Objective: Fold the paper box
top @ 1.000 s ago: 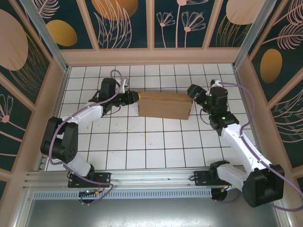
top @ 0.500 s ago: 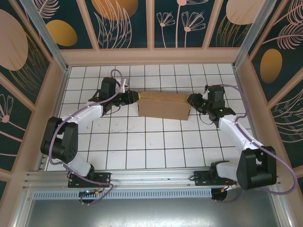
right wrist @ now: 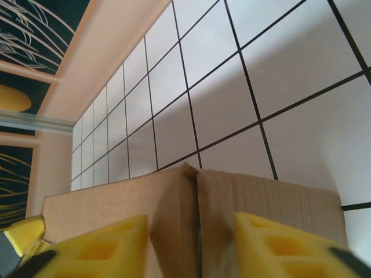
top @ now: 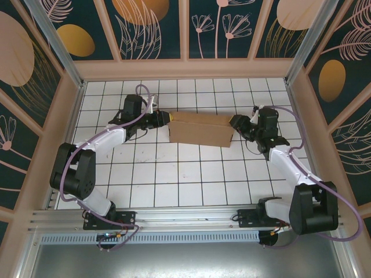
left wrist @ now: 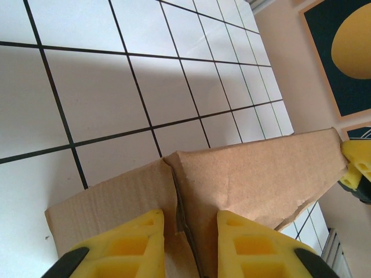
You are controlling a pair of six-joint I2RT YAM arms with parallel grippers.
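Both arms reach inward; left fingers (left wrist: 128, 246) stand closer together than right fingers (right wrist: 95, 250).

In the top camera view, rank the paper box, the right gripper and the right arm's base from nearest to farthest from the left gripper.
From the left gripper:
1. paper box, its left end at the gripper.
2. right gripper, at the box's right end.
3. right arm's base, at the near edge, right side.
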